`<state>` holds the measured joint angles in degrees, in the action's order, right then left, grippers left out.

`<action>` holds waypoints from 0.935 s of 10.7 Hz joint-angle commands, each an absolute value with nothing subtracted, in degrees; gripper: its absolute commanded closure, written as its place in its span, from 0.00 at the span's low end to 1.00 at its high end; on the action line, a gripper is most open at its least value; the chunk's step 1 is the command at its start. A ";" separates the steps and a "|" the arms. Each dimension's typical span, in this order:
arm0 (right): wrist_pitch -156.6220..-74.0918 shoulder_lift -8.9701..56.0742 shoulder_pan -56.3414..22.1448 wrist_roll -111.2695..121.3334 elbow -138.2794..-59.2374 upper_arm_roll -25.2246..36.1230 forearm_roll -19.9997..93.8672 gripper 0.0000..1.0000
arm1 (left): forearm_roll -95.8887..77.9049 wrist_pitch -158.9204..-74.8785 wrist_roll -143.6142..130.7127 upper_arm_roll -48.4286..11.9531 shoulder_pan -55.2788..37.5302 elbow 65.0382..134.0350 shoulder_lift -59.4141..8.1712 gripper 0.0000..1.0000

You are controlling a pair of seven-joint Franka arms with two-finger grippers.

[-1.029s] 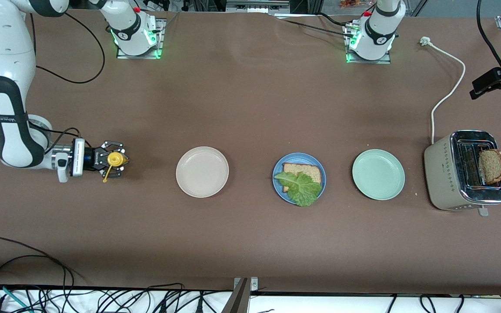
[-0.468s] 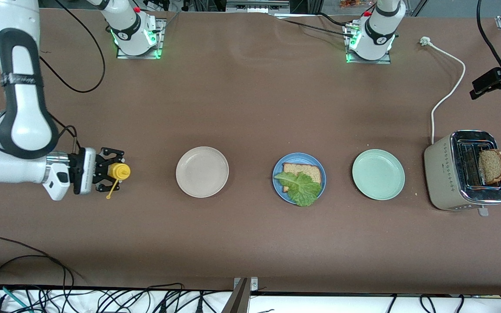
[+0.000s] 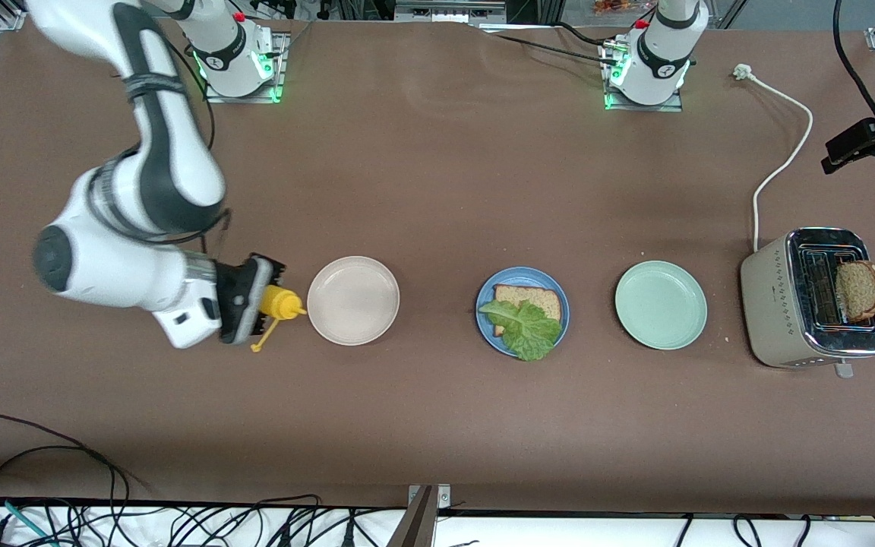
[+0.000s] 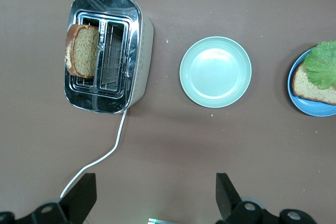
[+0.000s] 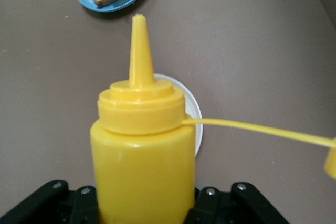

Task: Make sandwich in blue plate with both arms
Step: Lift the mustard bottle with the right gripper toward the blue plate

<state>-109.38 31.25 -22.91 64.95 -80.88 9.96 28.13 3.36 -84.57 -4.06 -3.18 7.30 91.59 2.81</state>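
The right gripper [image 3: 264, 304] is clamped on a yellow squeeze bottle [image 3: 279, 303], carried tipped with its nozzle aimed toward the cream-white plate [image 3: 353, 301]; it hangs over the table just beside that plate, toward the right arm's end. The bottle's cap dangles loose on its thin tether [image 5: 262, 128], so the nozzle [image 5: 140, 45] is uncovered.

The blue plate [image 3: 488, 325] sits between the cream-white plate and the pale mint-green plate [image 3: 661, 305]. On it lies 1 slice of brown bread [image 3: 536, 297] with a ruffled lettuce leaf [image 3: 525, 331] draped over its nearer part. The 2nd slice [image 3: 859, 290] stands in a slot of the silver toaster [image 3: 773, 304] at the left arm's end of the table.

The left gripper [image 4: 155, 200] waits high over the table, its fingers spread wide and empty, looking down on the toaster and the mint-green plate.

The step in hand looks like sauce: the bottle is on its way to the open sandwich. Next it must pass over the cream-white plate, stop above the lettuce and tip nozzle-down; afterwards the toasted slice needs fetching to close the sandwich
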 commanded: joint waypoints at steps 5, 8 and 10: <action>-119.26 35.23 -44.53 28.24 -79.54 10.46 -0.91 0.85 | 4.39 -83.76 -3.78 -3.52 7.91 90.26 2.29 0.00; -120.40 39.88 -53.32 16.55 -78.84 10.46 -15.17 0.85 | 4.39 -83.76 -3.78 -3.52 7.91 90.35 2.29 0.00; -120.41 43.23 -55.89 11.27 -76.91 10.55 -18.36 0.85 | 4.39 -83.76 -3.78 -3.52 8.00 90.35 2.29 0.00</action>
<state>-120.20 38.76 -53.37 16.18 -80.72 9.70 -14.42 3.36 -84.57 -4.06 -3.14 7.60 91.54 2.73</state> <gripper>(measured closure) 0.850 0.000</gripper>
